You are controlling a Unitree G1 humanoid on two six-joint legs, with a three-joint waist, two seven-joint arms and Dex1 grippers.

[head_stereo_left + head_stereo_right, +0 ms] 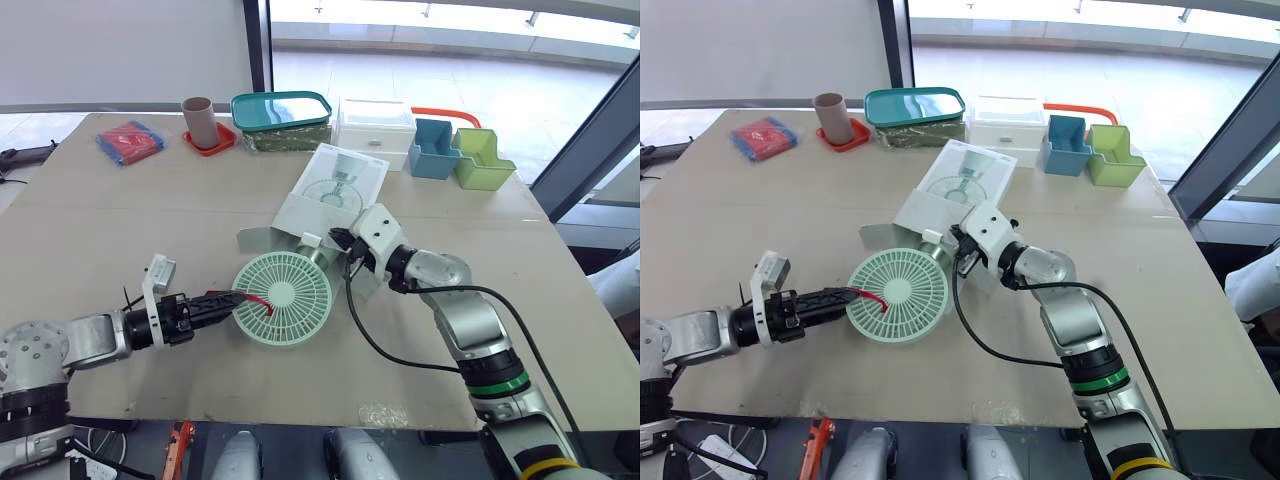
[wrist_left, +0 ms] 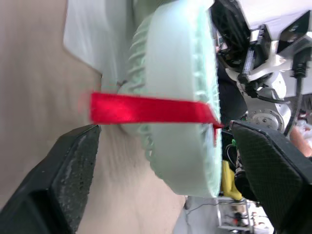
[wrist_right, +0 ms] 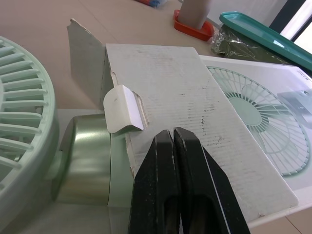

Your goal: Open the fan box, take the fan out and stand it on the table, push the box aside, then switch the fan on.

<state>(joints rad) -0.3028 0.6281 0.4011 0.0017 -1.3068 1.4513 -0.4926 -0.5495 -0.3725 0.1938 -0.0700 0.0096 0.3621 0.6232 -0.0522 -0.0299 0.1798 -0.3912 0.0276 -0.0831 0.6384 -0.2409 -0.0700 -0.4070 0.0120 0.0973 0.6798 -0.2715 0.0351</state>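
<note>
The mint-green fan (image 1: 282,298) lies face up on the table, its round head out of the white fan box (image 1: 335,190) and its neck (image 3: 83,165) still in the box's open mouth. A red ribbon (image 2: 146,108) crosses the fan's rim. My left gripper (image 1: 240,298) is open, one finger on each side of that rim at the ribbon. My right gripper (image 1: 343,241) is shut with nothing between its fingers (image 3: 173,146), its tips resting on the box's top by the open end. The box's flaps (image 3: 85,61) stand open.
Along the far edge stand a red packet (image 1: 130,141), a brown cup on a red coaster (image 1: 198,120), a teal-lidded container (image 1: 282,112), a white drawer unit (image 1: 375,130), and a blue bin (image 1: 433,150) and a green bin (image 1: 482,160). A black cable (image 1: 385,350) trails from my right wrist.
</note>
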